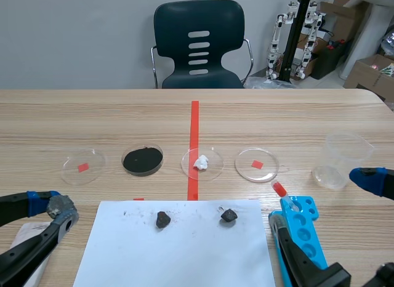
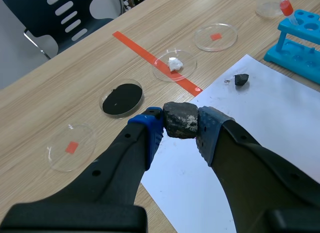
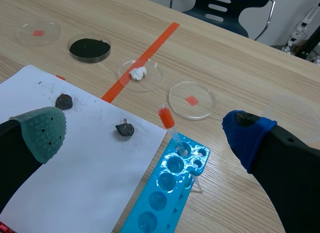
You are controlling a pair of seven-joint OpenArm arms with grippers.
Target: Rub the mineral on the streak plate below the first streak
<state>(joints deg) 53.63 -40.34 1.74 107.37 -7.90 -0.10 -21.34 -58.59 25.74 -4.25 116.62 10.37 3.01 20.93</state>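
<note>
The left pincer [image 2: 180, 128] is clenched on the dark grey lumpy mineral [image 2: 181, 119]. Its blue pads press the stone's two sides, leaving the pale-flecked underside free, which is probably the face meant to rub. It hangs near the near left corner of the pale wooden surface [image 1: 92, 114], just off the left edge of the flat white sheet [image 1: 184, 256] and above a small whitish plate, which seems to serve as the streak plate.

The sheet lies against the surface's near edge, between both arms. Faint dark specks lie along its far edge. Two small dark stones [image 1: 162, 219] [image 1: 229, 215] sit apart near that far edge, likely other samples.

The right pincer [image 3: 144, 133] is released and holds nothing. It hangs over the near right part of the surface, above the bright blue plastic test-tube rack [image 1: 303, 228], probably parked clear of the rubbing.

A row of round clear dishes runs across the middle of the surface, out of the way of the sheet. One holds black powder [image 1: 142, 160], and one, lying on the tape line, holds a white lump [image 1: 202, 163]. A clear plastic cup [image 1: 341, 159] stands toward the right edge.

I judge the next move to be lowering the mineral to the small whitish plate and dragging it beneath the existing mark.
</note>
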